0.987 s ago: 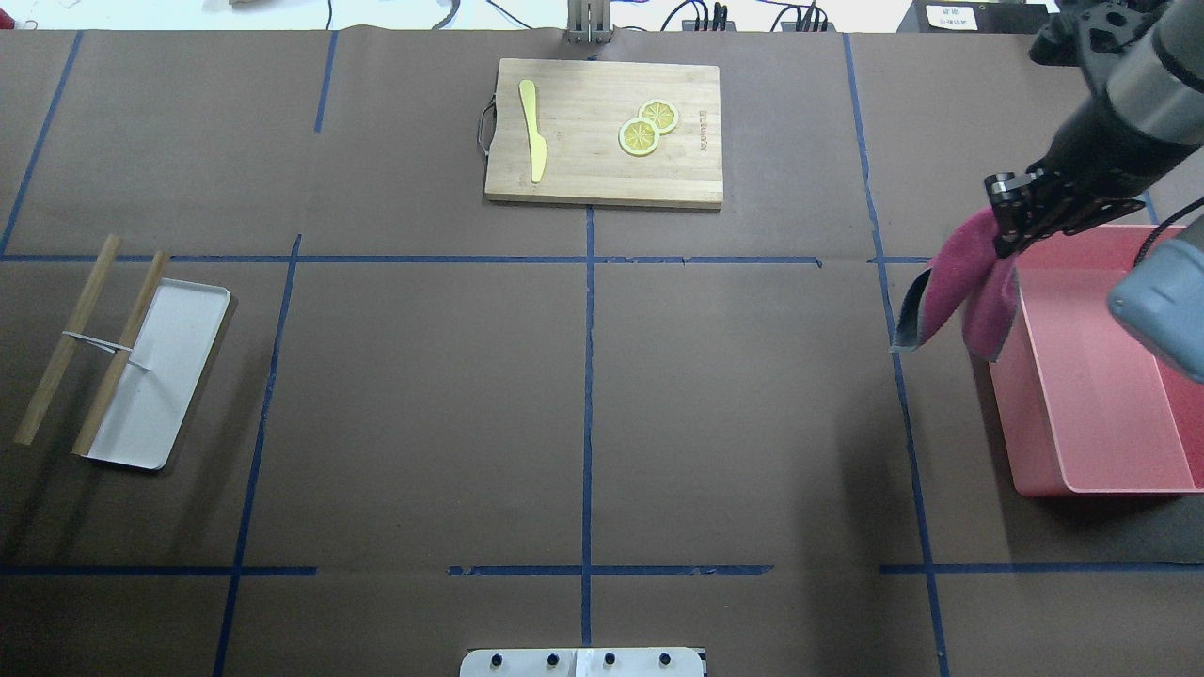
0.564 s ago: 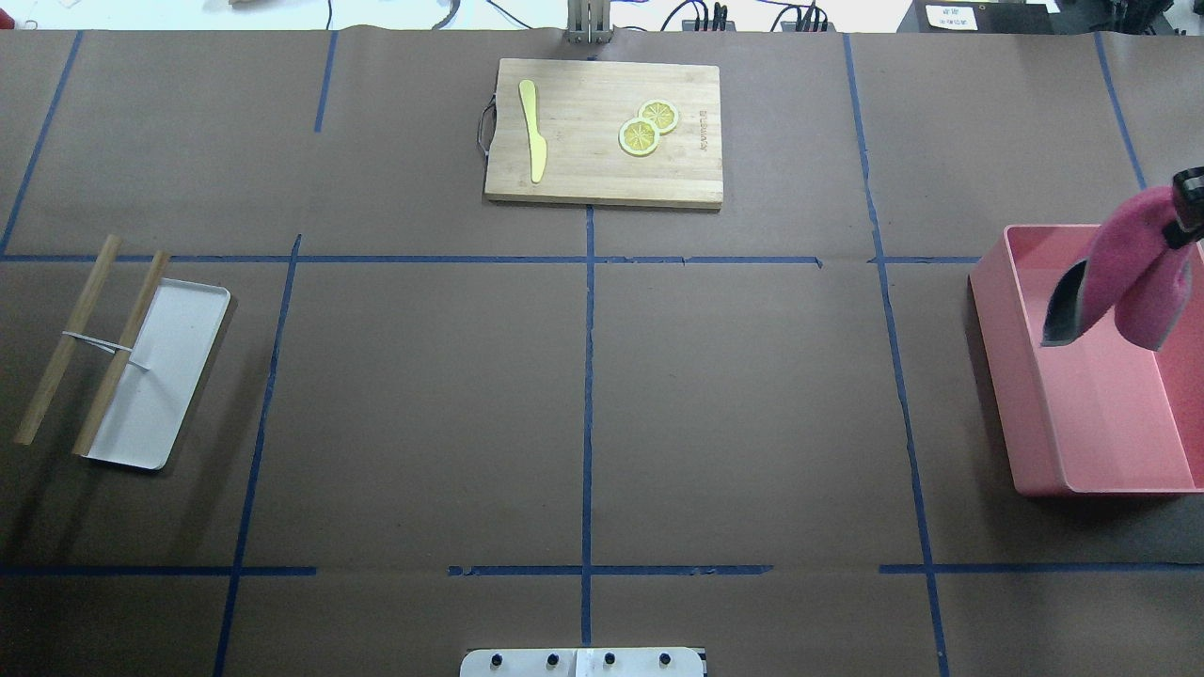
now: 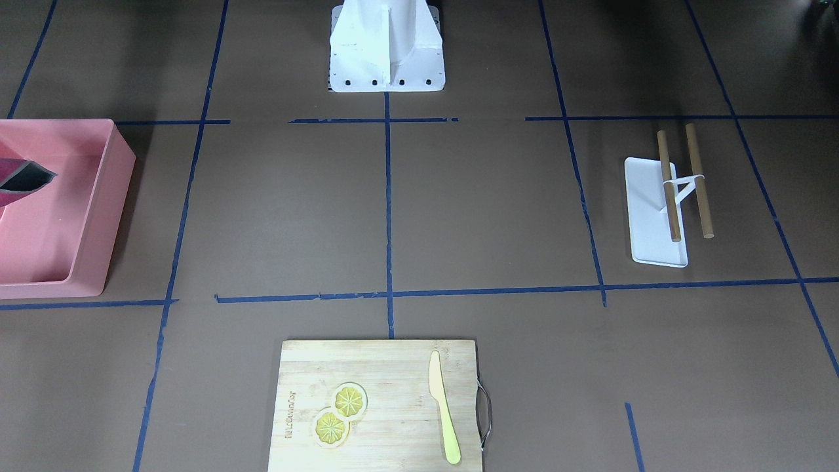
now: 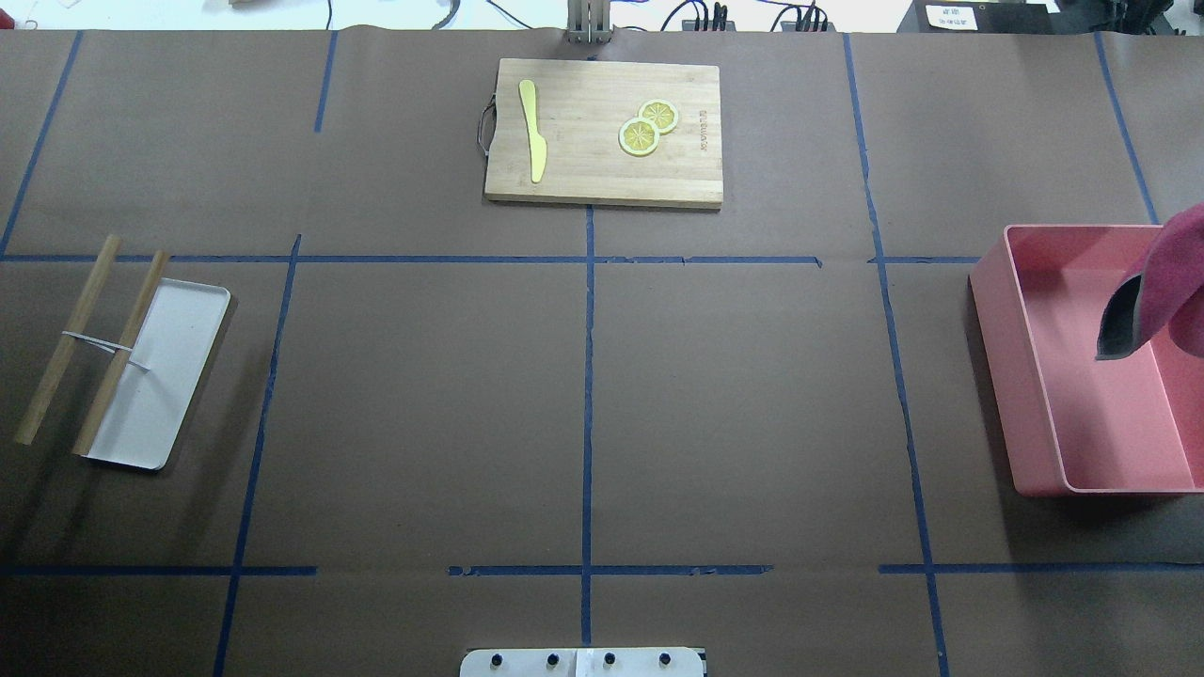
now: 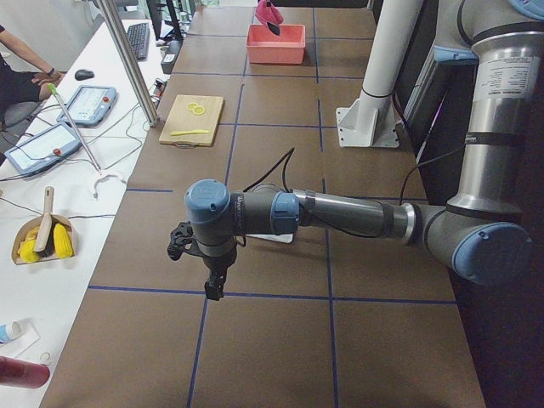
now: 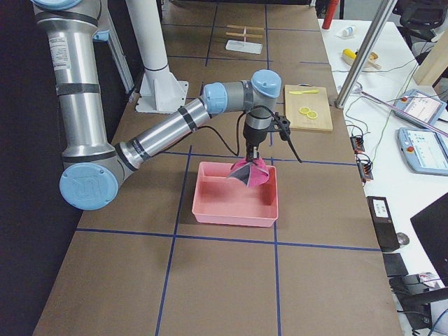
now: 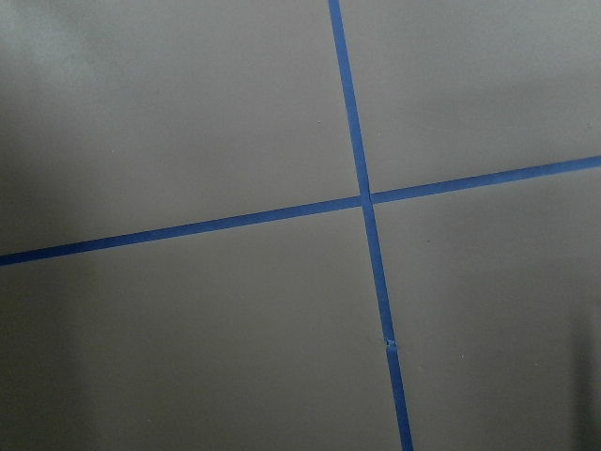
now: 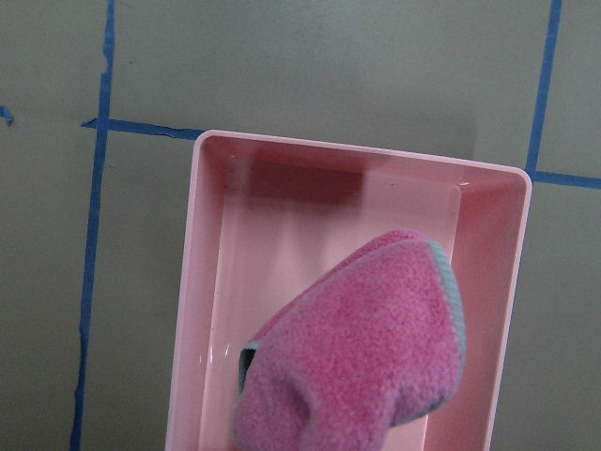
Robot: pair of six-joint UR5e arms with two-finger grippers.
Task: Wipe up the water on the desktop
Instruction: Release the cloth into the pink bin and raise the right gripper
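Pink cloth (image 6: pixel 250 173) hangs from right gripper (image 6: pixel 251 158) (nearly shut) over pink bin (image 6: pixel 234 214).

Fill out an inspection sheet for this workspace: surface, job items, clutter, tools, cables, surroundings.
Surface: desktop brown, blue-taped; no water seen.
Job's things: pink cloth hangs over the pink bin.
Clutter: cutting board with yellow knife and lemon slices; white tray and two wooden rods.
Tools: right tool above the cloth, left tool over bare desktop; right nearly shut; left open or shut, cannot tell.
Cables: black cable by the left arm; more cables at the far edge.
Surroundings: side bench with tablets.
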